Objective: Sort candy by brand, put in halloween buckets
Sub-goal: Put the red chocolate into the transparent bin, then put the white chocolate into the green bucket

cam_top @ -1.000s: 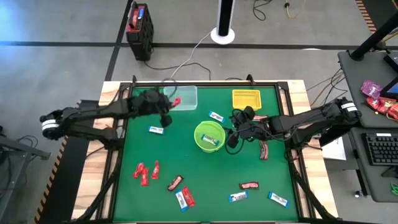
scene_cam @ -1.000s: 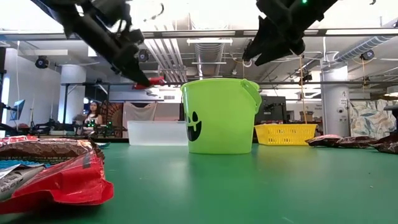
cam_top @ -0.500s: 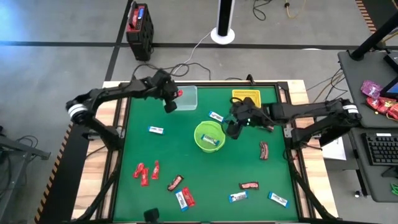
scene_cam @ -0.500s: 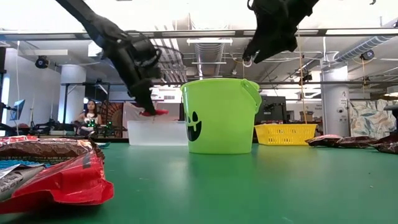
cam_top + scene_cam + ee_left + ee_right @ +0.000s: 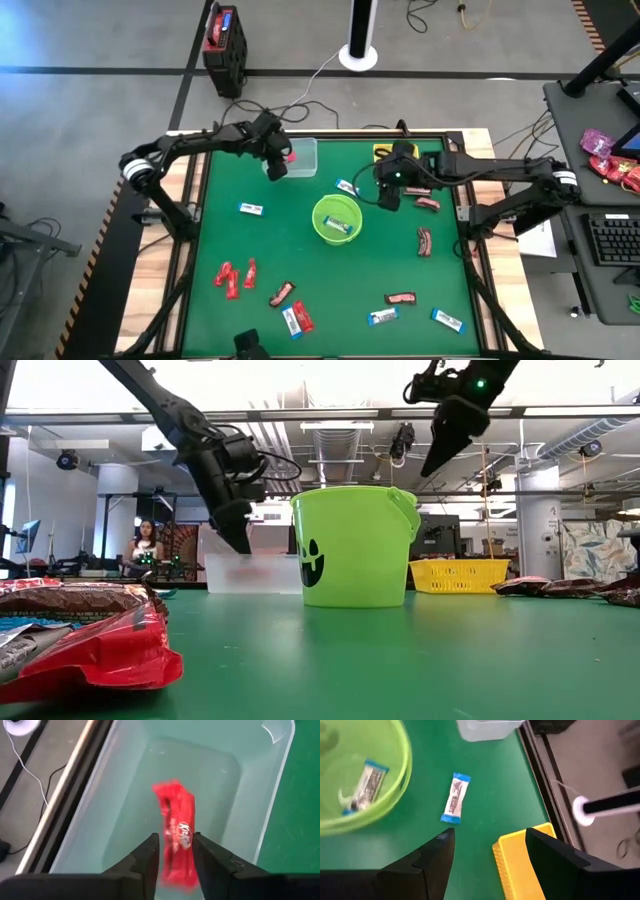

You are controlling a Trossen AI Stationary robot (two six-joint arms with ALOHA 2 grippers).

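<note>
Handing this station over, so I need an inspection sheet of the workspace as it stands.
Surface: green mat, wood border.
Job's things: red bar dropping into clear box; blue-white bar in green bucket; yellow basket; loose candy across mat.
Clutter: nothing seen.
Grippers: left gripper over clear box, jaws parting; right gripper empty, jaws open, near basket.
Cables: floor cables beyond table.
Surroundings: black case, keyboard, seated person.

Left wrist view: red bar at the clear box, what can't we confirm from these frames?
- Red bar: blurred between the left gripper fingers, so held or falling is unclear.
- Clear box contents: low view, frosted wall and arm hide them.
- Yellow basket: high view, right arm covers it.
</note>
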